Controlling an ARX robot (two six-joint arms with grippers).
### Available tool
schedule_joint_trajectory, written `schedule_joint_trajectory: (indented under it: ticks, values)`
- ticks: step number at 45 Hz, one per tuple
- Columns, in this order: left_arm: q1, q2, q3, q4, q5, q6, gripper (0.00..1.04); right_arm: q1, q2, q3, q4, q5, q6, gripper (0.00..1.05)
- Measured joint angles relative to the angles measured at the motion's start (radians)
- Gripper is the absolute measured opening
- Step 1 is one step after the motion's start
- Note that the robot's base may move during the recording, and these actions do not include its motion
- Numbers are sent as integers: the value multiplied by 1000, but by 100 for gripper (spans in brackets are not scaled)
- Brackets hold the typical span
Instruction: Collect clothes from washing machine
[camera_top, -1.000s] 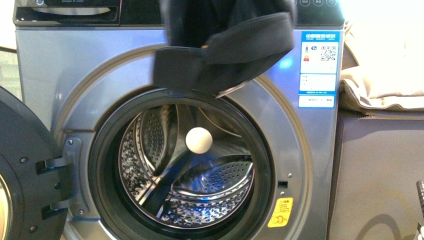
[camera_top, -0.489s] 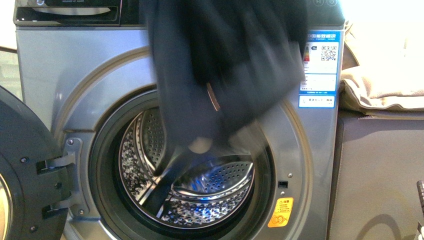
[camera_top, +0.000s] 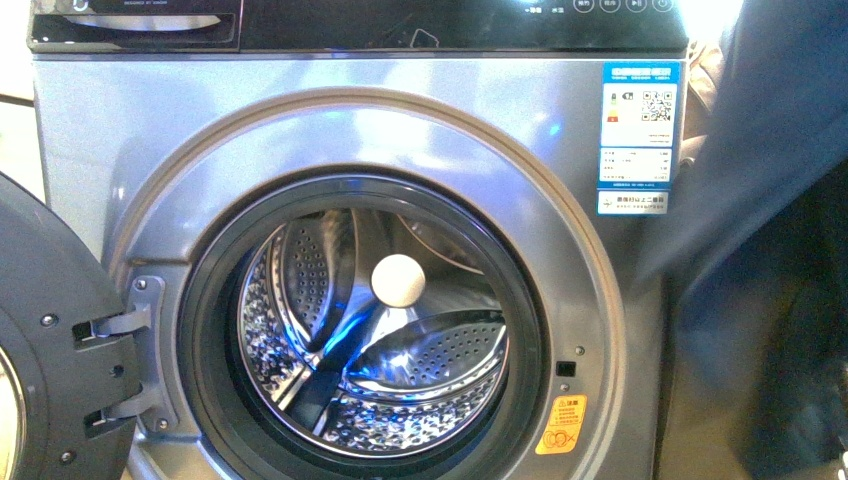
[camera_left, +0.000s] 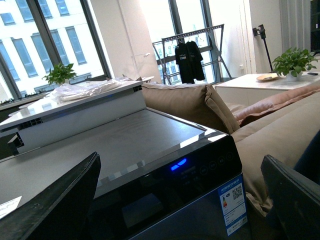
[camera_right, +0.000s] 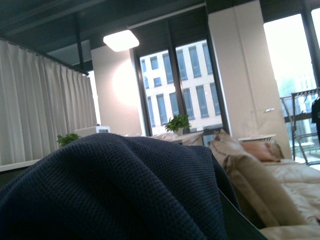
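The grey washing machine faces me with its porthole door swung open to the left. The perforated steel drum holds no garment; a pale round ball shows inside it. The dark navy clothes hang blurred at the far right of the front view, beside the machine. In the right wrist view the clothes drape over my right gripper, which is shut on them; its fingers are hidden. My left gripper is open and empty above the machine's black control panel.
Beige cushions lie to the right of the machine. A drying rack with dark garments stands by the windows. A white counter sits behind the machine's top. A blue-white label and an orange sticker are on the front.
The clothes hung in front of the machine's upper middle, dropped across the opening, then swung off to the right. The drum opening is now uncovered.
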Motion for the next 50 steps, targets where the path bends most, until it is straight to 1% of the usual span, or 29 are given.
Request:
schedule_joint_trajectory:
  ticks: [4,6,8,12,16,23,27,39,45,50]
  values:
    - [0,0,0,0,0,0,98,-170,2,19,86,-66,109,8]
    - [0,0,0,0,0,0,98,-288,5,37,144,-98,197,8]
    - [0,0,0,0,0,0,98,-351,5,46,171,-108,237,8]
    - [0,0,0,0,0,0,98,-418,1,48,192,-131,282,8]
    - [0,0,0,0,0,0,98,-423,-11,22,186,-156,277,8]
    - [0,0,0,0,0,0,98,-381,-48,-98,154,-204,200,8]
    - [0,0,0,0,0,0,98,-371,-50,-160,147,-211,167,8]
    - [0,0,0,0,0,0,98,-393,-61,-322,145,-283,123,8]
    - [0,0,0,0,0,0,98,-374,-90,-430,55,-311,48,8]
    - [0,0,0,0,0,0,98,-330,-92,-537,-60,-314,-75,8]
